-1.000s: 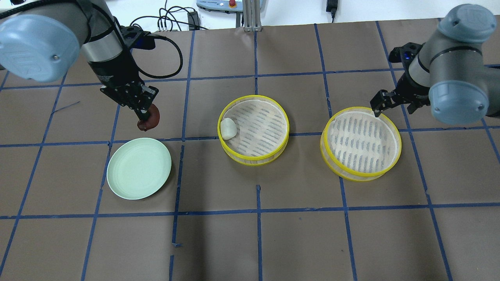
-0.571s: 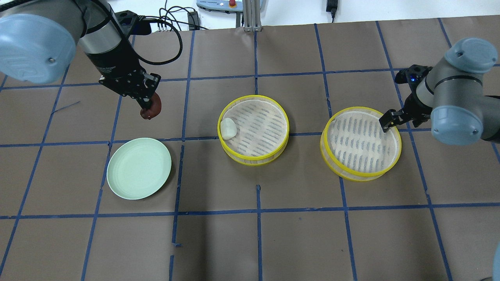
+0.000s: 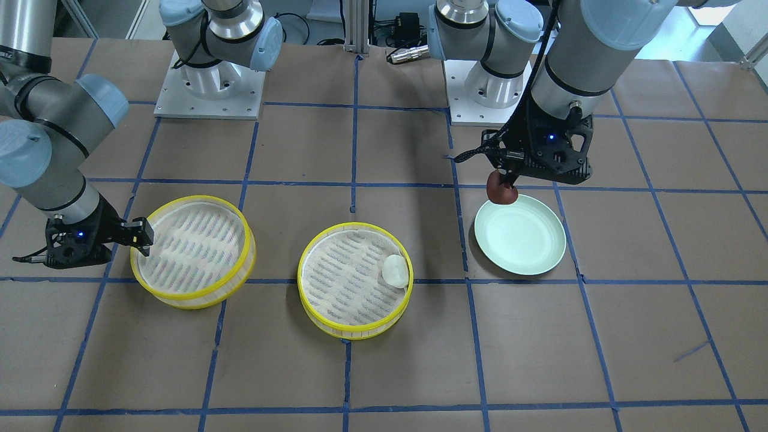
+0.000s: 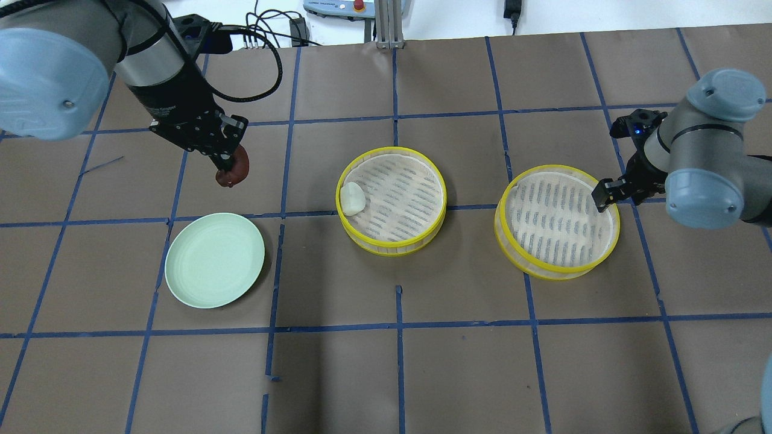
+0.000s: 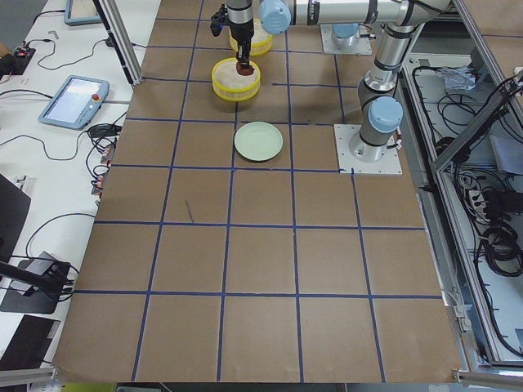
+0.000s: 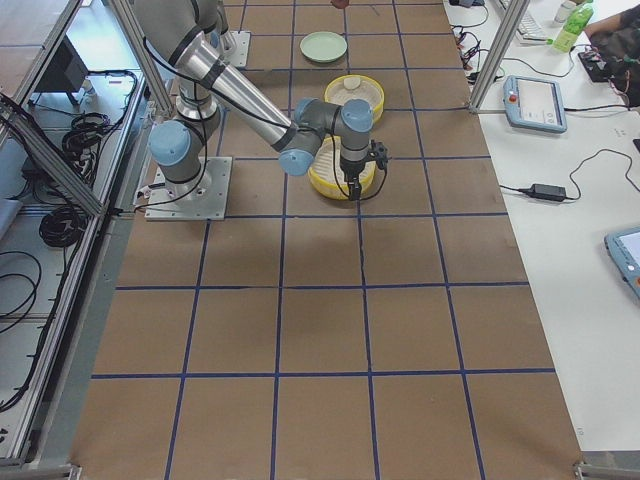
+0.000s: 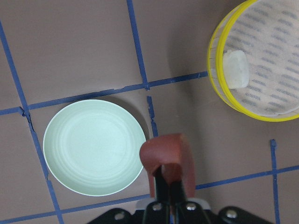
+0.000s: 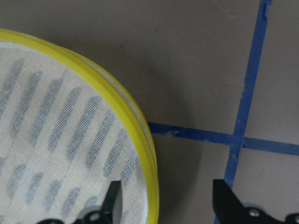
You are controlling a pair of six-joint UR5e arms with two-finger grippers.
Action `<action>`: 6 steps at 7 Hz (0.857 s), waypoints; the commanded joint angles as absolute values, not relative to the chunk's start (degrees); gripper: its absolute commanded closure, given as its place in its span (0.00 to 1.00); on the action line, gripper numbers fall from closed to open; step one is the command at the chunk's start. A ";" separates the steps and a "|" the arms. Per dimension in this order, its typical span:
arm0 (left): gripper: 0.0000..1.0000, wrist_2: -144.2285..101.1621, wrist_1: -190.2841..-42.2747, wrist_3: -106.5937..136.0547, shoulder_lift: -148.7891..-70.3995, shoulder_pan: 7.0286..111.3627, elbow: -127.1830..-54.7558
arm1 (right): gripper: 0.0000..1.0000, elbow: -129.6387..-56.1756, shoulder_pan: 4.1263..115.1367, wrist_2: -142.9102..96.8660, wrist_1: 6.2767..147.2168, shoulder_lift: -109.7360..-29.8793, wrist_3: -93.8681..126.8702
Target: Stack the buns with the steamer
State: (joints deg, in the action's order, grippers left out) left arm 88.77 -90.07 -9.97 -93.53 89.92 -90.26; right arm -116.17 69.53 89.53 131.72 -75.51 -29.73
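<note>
My left gripper [image 4: 226,164] is shut on the reddish-brown bun [image 4: 233,171] and holds it in the air beyond the green plate; the bun also shows in the left wrist view [image 7: 166,151] and in the front view [image 3: 501,191]. The white bun [image 4: 352,199] lies inside the middle steamer [image 4: 393,149], against its left wall. My right gripper [image 4: 605,195] is open. In the right wrist view its jaws stand either side of the yellow rim [image 8: 119,95] of the right steamer [image 4: 558,167], at that steamer's right edge, and they hold nothing.
The pale green plate [image 4: 215,260] lies empty on the table, front left of the middle steamer. The right steamer has nothing in it. Blue tape lines grid the brown table. Cables and a control box lie past the far edge.
My left gripper rose and moved back a little with the brown bun, then held still. My right gripper moved right and down to the right steamer's rim.
</note>
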 commanded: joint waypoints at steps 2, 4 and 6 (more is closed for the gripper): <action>1.00 88.86 -90.09 -10.28 -93.25 89.91 -90.44 | 0.80 -116.11 69.52 89.30 131.75 -75.85 -29.71; 1.00 88.86 -89.83 -10.28 -93.34 89.65 -90.35 | 0.90 -116.19 69.61 89.47 131.23 -75.94 -29.62; 1.00 88.86 -89.91 -10.28 -93.34 89.65 -90.44 | 0.92 -115.76 69.70 89.47 130.96 -76.20 -29.45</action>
State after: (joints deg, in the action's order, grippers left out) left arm 88.86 -89.90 -10.28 -93.33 89.65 -90.37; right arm -116.08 69.62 89.46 131.13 -76.00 -29.58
